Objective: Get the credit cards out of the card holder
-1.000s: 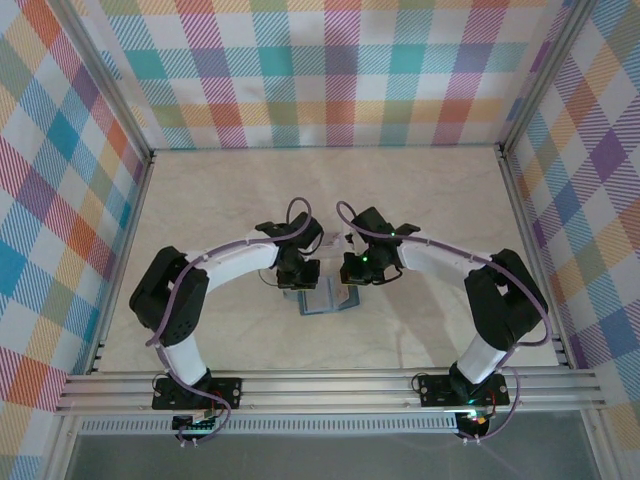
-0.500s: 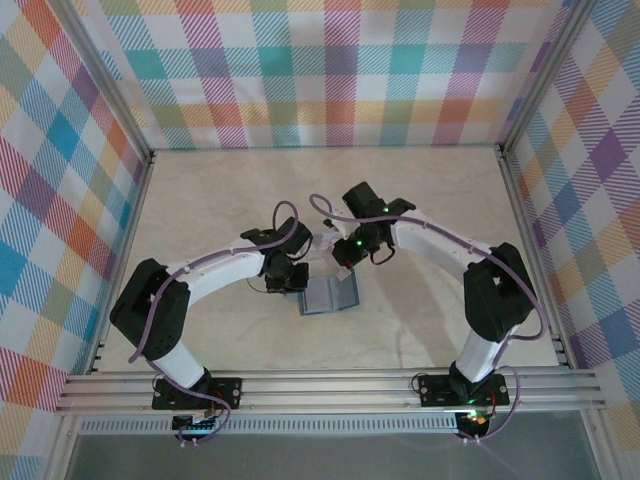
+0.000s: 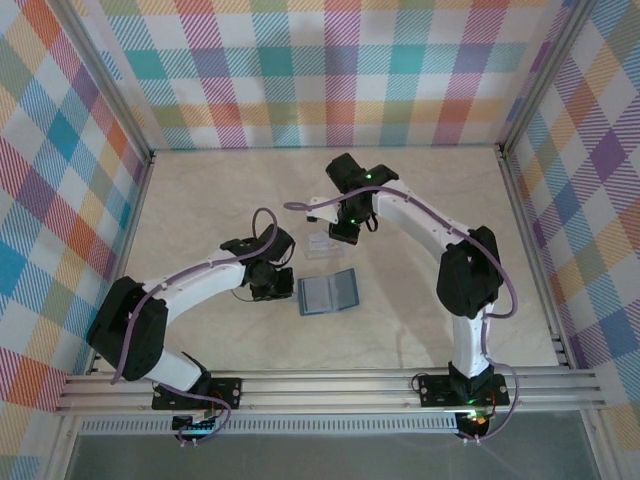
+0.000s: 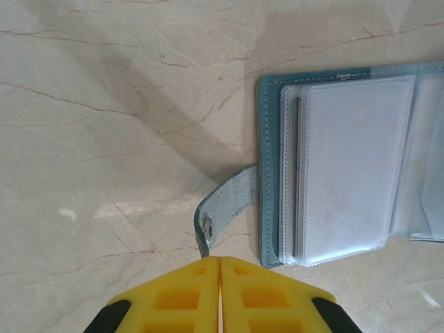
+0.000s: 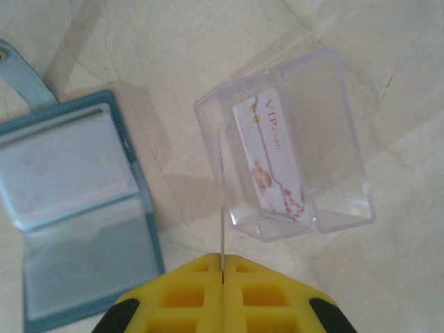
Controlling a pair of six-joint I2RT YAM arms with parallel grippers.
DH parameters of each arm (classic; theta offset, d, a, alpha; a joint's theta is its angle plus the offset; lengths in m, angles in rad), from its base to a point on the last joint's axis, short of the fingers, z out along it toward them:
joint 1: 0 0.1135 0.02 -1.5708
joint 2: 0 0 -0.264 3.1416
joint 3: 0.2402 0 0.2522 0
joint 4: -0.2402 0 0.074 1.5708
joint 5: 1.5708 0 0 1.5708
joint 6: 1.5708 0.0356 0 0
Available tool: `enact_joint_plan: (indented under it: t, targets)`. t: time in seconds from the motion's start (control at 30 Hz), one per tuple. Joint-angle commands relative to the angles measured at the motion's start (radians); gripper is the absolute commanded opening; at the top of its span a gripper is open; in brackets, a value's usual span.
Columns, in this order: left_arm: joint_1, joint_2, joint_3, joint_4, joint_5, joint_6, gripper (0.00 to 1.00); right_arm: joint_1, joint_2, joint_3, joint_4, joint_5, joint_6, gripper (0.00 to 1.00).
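Nearest to us, the card holder [image 3: 328, 293] lies open and flat on the table [image 3: 200, 210], its clear sleeves facing up and its little snap tab [image 4: 225, 208] sticking out to the left. We cannot tell whether any sleeve has a card left in it. Just left of that tab sits the left claw [image 4: 220, 262], its yellow fingers pressed together with nothing between them and not touching the holder. A bit farther back stands a small clear box [image 5: 326, 139] with one white card [image 5: 274, 152] lying inside. By the box's right end hangs the right claw [image 5: 223, 258], pinched shut on a thin card [image 5: 222, 201] that we see edge-on. We judge the step in hand to be dropping this card into the box. To do it well, we would shift the claw slightly left so the card's edge clears the wall and sits over the open mouth. We would then lower it until the card is well inside before letting go, so it neither catches the rim nor tips the light box over.
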Motion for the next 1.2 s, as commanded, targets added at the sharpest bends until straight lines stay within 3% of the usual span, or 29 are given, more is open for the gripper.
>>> enact_joint_plan:
  t: [0.0,0.53,1.17]
  targets:
    - [0.018,-0.046,-0.03,-0.02,-0.018,-0.018,0.1,-0.005,0.042,0.084,-0.089,0.024,-0.178,0.0]
    - [0.032,-0.138,-0.085,-0.053,-0.047,-0.043,0.1,0.006,0.232,0.303,-0.184,0.031,-0.299,0.0]
    - [0.045,-0.156,-0.108,-0.052,-0.045,-0.044,0.11,0.02,0.332,0.367,-0.196,0.013,-0.3,0.0]
